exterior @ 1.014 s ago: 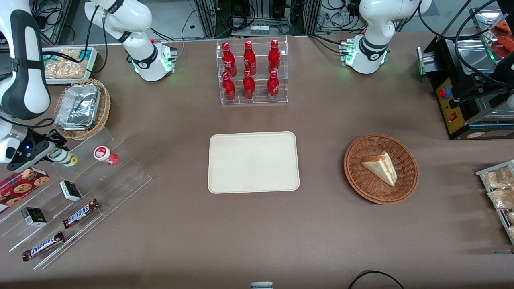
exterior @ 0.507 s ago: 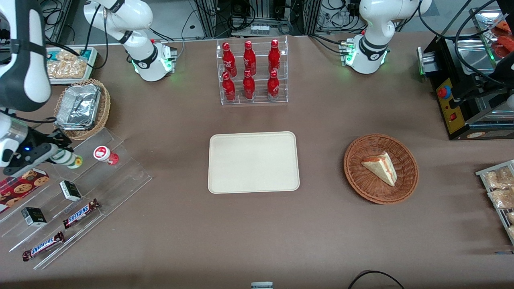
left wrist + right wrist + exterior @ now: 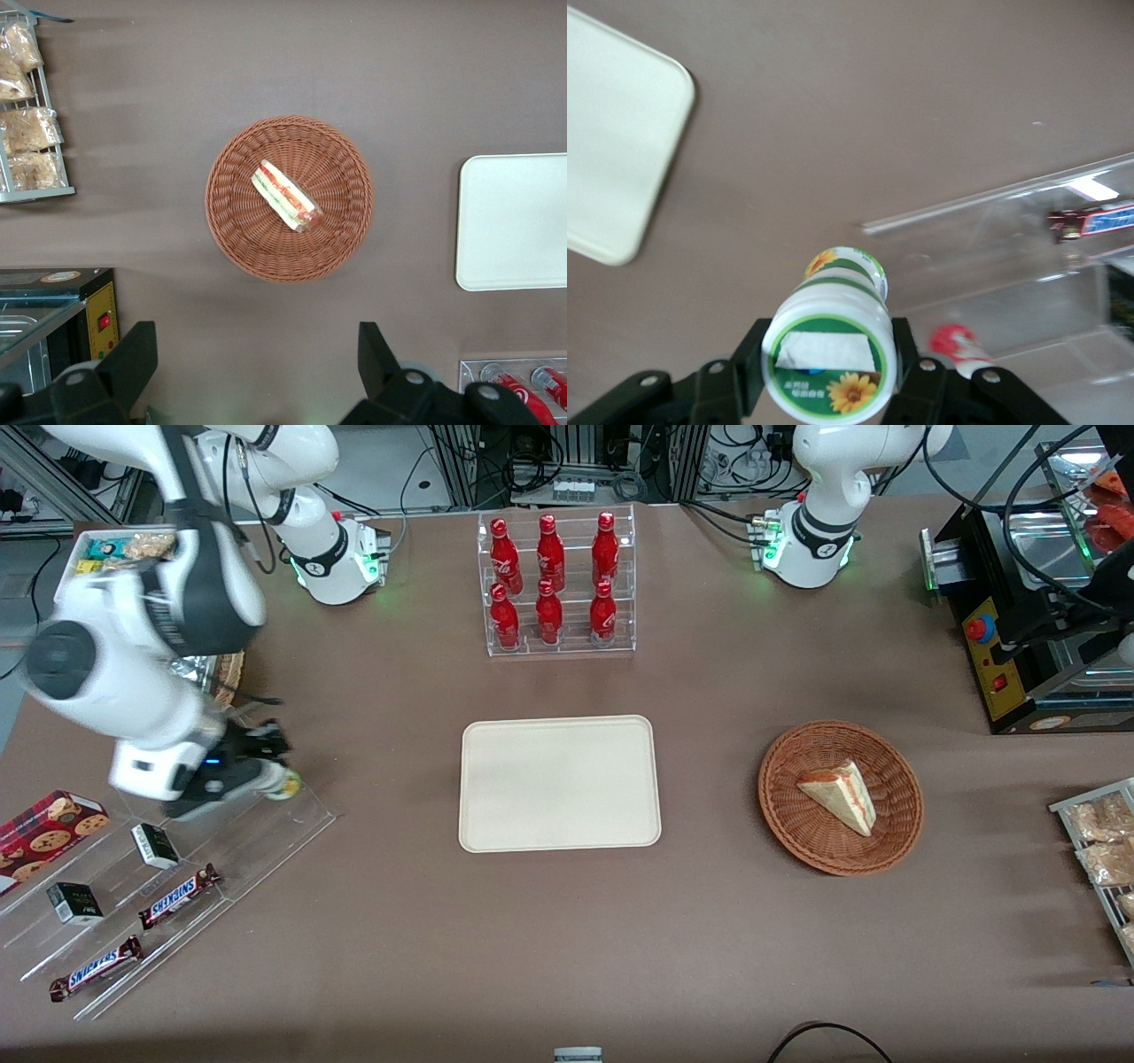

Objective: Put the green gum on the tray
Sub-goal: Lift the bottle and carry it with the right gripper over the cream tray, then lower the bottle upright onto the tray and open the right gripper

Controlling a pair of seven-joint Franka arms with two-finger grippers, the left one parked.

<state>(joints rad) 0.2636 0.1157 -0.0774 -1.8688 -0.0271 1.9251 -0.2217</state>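
My gripper (image 3: 270,775) hangs above the clear stepped shelf (image 3: 213,841) at the working arm's end of the table, shut on the green gum (image 3: 285,785). Only the canister's green-yellow end shows past the fingers in the front view. In the right wrist view the green gum (image 3: 830,350) sits lid-up between the black fingers (image 3: 908,354), its white-and-green lid with a sunflower facing the camera. The cream tray (image 3: 559,783) lies flat in the middle of the table, bare; its rounded corner (image 3: 620,150) shows in the right wrist view.
A red-lidded canister (image 3: 961,347) stays on the shelf under the gripper. Chocolate bars (image 3: 177,895), small dark boxes (image 3: 155,846) and a cookie box (image 3: 49,828) lie on the shelf. A rack of red bottles (image 3: 554,584) stands farther back; a wicker basket with a sandwich (image 3: 840,797) lies toward the parked arm's end.
The arm has lifted the green gum off the shelf and swung it toward the tray. The arm now hides the red-lidded canister and most of the foil basket in the front view.
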